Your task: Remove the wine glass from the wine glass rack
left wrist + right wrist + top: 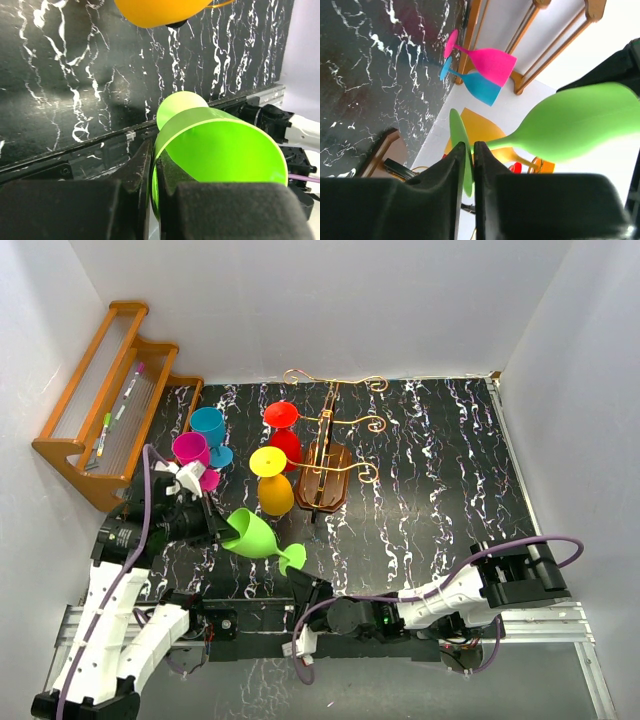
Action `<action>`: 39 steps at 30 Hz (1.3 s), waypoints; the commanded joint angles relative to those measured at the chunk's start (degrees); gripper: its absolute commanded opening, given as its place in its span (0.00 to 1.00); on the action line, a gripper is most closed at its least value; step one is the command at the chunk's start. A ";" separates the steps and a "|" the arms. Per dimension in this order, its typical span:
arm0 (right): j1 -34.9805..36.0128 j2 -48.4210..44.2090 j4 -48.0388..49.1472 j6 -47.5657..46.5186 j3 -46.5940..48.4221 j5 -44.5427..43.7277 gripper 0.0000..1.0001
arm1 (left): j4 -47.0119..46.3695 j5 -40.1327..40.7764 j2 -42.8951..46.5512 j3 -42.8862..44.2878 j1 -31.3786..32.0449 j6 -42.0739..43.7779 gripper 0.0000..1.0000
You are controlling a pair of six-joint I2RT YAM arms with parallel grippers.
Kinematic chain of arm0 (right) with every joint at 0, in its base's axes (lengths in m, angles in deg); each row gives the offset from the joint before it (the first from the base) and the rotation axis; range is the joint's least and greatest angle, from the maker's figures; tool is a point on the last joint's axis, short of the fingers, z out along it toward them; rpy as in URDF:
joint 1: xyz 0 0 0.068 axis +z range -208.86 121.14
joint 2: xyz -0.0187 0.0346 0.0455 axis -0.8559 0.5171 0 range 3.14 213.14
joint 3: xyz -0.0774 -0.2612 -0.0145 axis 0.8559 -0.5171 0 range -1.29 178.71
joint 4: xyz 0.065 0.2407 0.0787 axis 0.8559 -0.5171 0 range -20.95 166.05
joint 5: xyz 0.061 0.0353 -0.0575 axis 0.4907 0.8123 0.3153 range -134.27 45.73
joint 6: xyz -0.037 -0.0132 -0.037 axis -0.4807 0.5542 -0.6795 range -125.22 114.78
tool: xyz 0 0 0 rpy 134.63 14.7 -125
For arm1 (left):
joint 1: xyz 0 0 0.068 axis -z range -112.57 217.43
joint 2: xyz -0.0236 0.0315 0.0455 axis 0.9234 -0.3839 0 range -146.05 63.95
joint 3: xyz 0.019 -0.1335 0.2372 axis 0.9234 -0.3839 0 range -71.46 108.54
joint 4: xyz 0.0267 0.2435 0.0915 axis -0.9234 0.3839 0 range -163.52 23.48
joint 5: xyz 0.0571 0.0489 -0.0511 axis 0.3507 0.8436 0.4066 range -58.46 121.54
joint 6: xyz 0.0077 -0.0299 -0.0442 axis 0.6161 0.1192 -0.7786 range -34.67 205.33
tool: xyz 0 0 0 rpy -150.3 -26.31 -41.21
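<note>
Right hand pinched the foot of the green wine glass; left hand clamped its bowl rim. Likely a handover. Glass held sideways over near desk, clear of the wine glass rack. Yellow glass and red glass hung there.

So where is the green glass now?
The green glass is front left in top view, near the yellow glass, held between the left gripper and right gripper.

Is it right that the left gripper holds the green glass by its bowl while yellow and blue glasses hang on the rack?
No: the red glass, not the blue glass, hangs on the rack beside the yellow glass; the blue glass stands on the table, as the top external view shows.
</note>
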 commanded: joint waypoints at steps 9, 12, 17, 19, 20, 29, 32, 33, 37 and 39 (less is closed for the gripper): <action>3.18 -1.48 -5.12 15.68 1.23 -6.66 0.59 | 2.17 27.13 -11.66 23.72 0.00 6.51 0.00; 3.58 -1.89 -7.00 17.41 1.21 -7.63 0.59 | 0.16 30.56 -16.52 27.89 0.00 8.56 0.00; 3.95 -3.55 -9.09 18.82 1.36 -9.01 0.59 | 3.16 35.10 -23.85 34.00 0.04 11.87 0.00; 4.01 -4.32 -9.29 18.96 1.32 -9.06 0.59 | 4.77 37.47 -25.19 33.76 -0.04 12.81 0.00; 3.99 -4.55 -9.30 19.04 1.39 -9.09 0.59 | 5.38 39.54 -25.59 32.89 0.04 13.12 0.00; 3.95 -6.18 -9.83 19.57 1.51 -8.27 0.59 | 4.07 51.66 -27.95 20.64 -1.04 10.27 0.00; 3.96 -6.77 -10.13 19.77 1.41 -9.06 0.59 | 1.15 50.53 -28.42 16.86 -4.06 9.38 0.00; 4.01 -6.86 -10.20 19.91 1.49 -9.39 0.59 | -0.75 49.88 -28.50 15.35 -5.62 9.19 0.00; 3.95 -7.21 -10.80 20.78 1.37 -10.39 0.59 | -6.37 47.11 -27.70 11.37 -11.77 8.72 0.00; 3.96 -7.61 -10.92 21.14 1.13 -10.53 0.59 | -7.41 47.47 -27.32 11.48 -13.47 7.84 0.00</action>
